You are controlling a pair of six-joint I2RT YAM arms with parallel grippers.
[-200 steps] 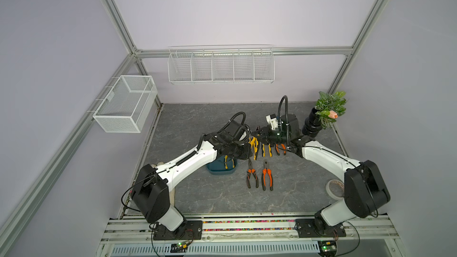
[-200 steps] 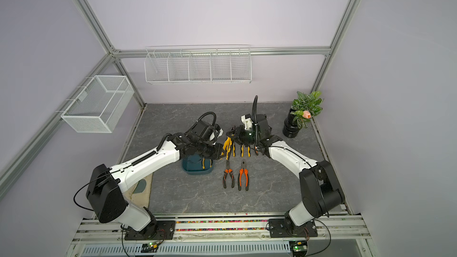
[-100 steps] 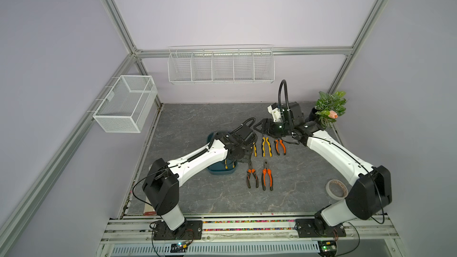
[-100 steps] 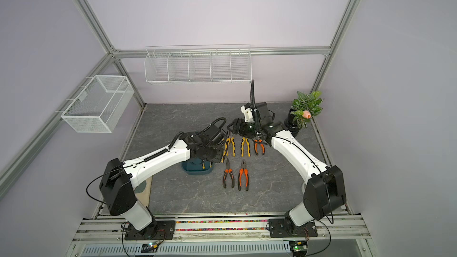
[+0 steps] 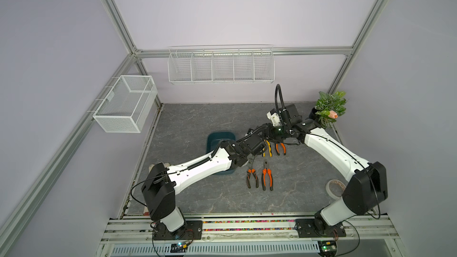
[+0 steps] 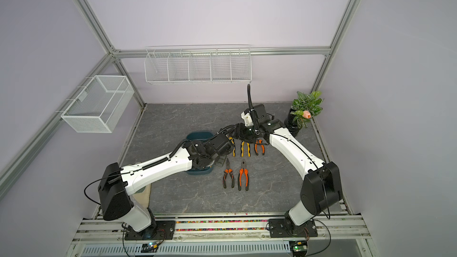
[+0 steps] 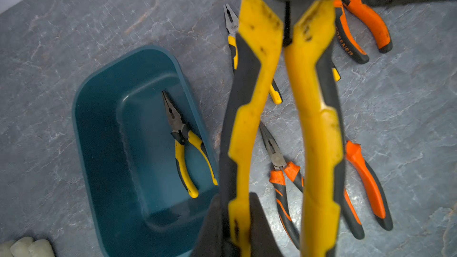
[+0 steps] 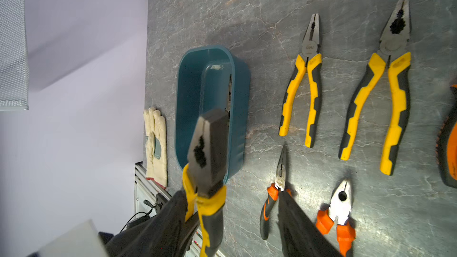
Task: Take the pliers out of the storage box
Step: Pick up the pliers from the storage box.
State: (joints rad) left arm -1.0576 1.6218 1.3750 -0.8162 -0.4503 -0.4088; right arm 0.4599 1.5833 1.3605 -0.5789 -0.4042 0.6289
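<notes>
Nearest, just right of storage box (image 5: 220, 136): needle-nose orange pliers (image 8: 281, 169) and combination orange pliers (image 8: 340, 208), flat, side by side, apart. Inside storage box, along its right wall: needle-nose yellow pliers (image 7: 183, 142), flat on floor. Raised just right of storage box: left gripper (image 7: 235, 218), clamped on one handle of held yellow pliers (image 7: 254, 70); right gripper (image 8: 233, 196), fingers apart, head of held yellow pliers between them, contact unclear. Farther, right of storage box, flat in a row: smaller yellow pliers (image 8: 309, 45), larger yellow pliers (image 8: 393, 43), third orange pliers (image 7: 348, 43).
</notes>
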